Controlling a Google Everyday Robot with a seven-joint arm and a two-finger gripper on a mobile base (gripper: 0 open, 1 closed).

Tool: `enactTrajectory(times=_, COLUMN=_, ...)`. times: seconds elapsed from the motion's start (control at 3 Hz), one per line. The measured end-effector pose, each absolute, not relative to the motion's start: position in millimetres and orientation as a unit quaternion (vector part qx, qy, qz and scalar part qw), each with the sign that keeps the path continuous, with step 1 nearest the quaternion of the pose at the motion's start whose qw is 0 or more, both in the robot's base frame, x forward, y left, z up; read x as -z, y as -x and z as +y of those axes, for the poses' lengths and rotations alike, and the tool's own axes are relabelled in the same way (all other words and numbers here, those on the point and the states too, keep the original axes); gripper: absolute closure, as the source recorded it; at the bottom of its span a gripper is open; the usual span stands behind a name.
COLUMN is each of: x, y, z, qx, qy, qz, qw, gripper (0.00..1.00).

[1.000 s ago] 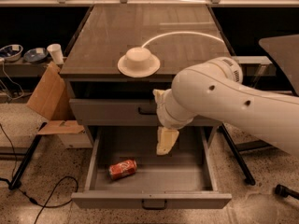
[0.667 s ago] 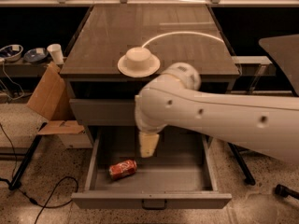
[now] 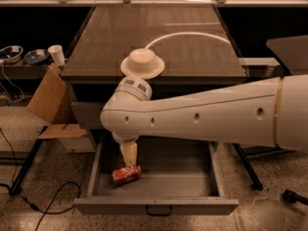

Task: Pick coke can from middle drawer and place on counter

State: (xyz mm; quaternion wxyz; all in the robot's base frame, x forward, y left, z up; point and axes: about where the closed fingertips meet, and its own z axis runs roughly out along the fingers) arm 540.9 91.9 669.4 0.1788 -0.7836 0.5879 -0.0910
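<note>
The coke can [image 3: 126, 174], red-orange with white lettering, lies on its side in the front left of the open middle drawer [image 3: 159, 207], the lowest grey tray of the cabinet. My white arm reaches in from the right across the cabinet front and bends down into the drawer. My gripper [image 3: 128, 159] hangs just above the can, its pale tip almost touching the can's top. The counter [image 3: 192, 52], a glossy grey-brown top with a thin white curved line, lies above and behind the arm.
A white dome-shaped dish [image 3: 142, 63] sits at the counter's front edge above my arm. A cardboard box [image 3: 48, 100] leans left of the cabinet, with a white cup [image 3: 57, 55] and bowls [image 3: 10, 53] on a low shelf. Cables [image 3: 43, 211] run across the floor.
My arm has swung left across the cabinet front. The gripper has moved from the drawer's middle to just above the coke can. The can has not moved.
</note>
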Motion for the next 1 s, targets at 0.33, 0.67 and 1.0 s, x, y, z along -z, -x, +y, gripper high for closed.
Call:
enactTrajectory(times=0.33, x=-626.3, y=-542.2, z=111.7, qx=0.096, qy=0.803, qz=0.566, qw=0.16, gripper=0.0)
enactTrajectory(times=0.67, x=-590.0, y=-542.6, z=123.2, qx=0.111, qy=0.817, qz=0.548, qw=0.144, gripper=0.0)
enactTrajectory(times=1.0, x=-550.7, y=-551.9, z=128.9, qx=0.129, qy=0.819, qz=0.544, qw=0.13, gripper=0.0)
